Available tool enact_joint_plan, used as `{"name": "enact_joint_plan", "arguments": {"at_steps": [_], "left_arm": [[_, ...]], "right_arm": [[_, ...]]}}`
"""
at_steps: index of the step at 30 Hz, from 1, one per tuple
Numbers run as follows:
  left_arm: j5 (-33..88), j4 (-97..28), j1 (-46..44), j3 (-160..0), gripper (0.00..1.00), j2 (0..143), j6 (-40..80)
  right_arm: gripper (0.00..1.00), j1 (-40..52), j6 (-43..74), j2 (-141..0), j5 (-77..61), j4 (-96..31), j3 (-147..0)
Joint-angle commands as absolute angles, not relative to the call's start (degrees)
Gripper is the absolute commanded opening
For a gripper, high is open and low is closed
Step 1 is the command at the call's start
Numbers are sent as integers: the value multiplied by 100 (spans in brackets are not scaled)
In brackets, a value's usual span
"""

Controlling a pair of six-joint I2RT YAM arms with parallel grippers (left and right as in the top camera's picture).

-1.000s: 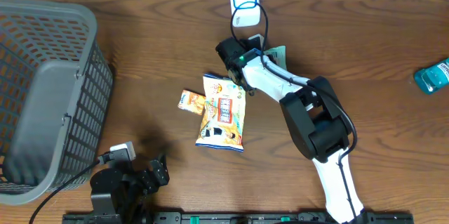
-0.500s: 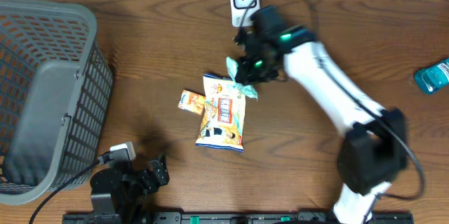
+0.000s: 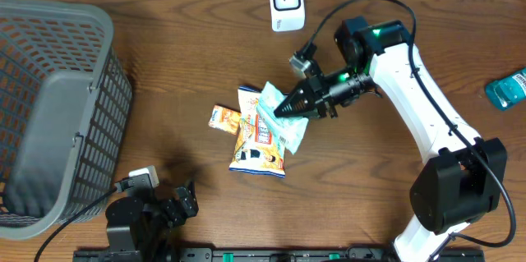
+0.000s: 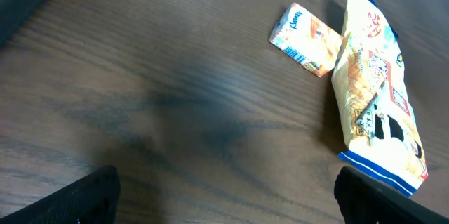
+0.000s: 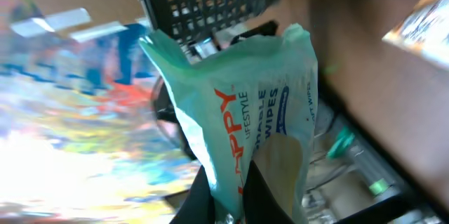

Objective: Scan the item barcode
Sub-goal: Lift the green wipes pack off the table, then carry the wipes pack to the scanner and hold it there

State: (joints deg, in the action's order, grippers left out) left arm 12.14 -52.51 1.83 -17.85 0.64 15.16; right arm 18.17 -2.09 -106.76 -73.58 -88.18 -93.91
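Note:
A pale green wipes pack (image 3: 281, 124) hangs in the air over the top right of the snack bag, with my right gripper (image 3: 294, 106) shut on its edge. In the right wrist view the pack (image 5: 263, 104) fills the middle, and the dark fingers (image 5: 263, 196) of the right gripper (image 5: 235, 199) pinch its lower end. I see no barcode on the face that shows. The white scanner (image 3: 287, 3) stands at the table's far edge, above and apart from the pack. My left gripper (image 4: 224, 206) is open over bare wood, low at the front left (image 3: 177, 204).
A yellow snack bag (image 3: 260, 153) (image 4: 375, 90) lies mid-table with a small orange tissue pack (image 3: 223, 118) (image 4: 305, 36) at its left. A grey mesh basket (image 3: 49, 114) fills the left side. A teal bottle (image 3: 505, 89) lies at the right edge.
The right arm has lifted the wipes pack from beside the scanner and swung it toward the front, so the pack now hangs higher, over the snack bag. The left arm has not moved.

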Motion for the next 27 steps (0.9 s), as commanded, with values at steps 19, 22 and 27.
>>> {"name": "enact_joint_plan", "arguments": {"at_steps": [19,22,27], "left_arm": [[1286,-5271,202,-1756,98,60,1463],[1284,-5271,202,-1758,98,60,1463],[1286,-5271,202,-1756,98,60,1463]], "right_arm": [[1,1776,-176,-10702,-7791,-9749,-9397],[1,1776,-178,-10702,-7789,-9749,-9397],[1,1776,-180,-10702,-7609,-9749,-9397]]}}
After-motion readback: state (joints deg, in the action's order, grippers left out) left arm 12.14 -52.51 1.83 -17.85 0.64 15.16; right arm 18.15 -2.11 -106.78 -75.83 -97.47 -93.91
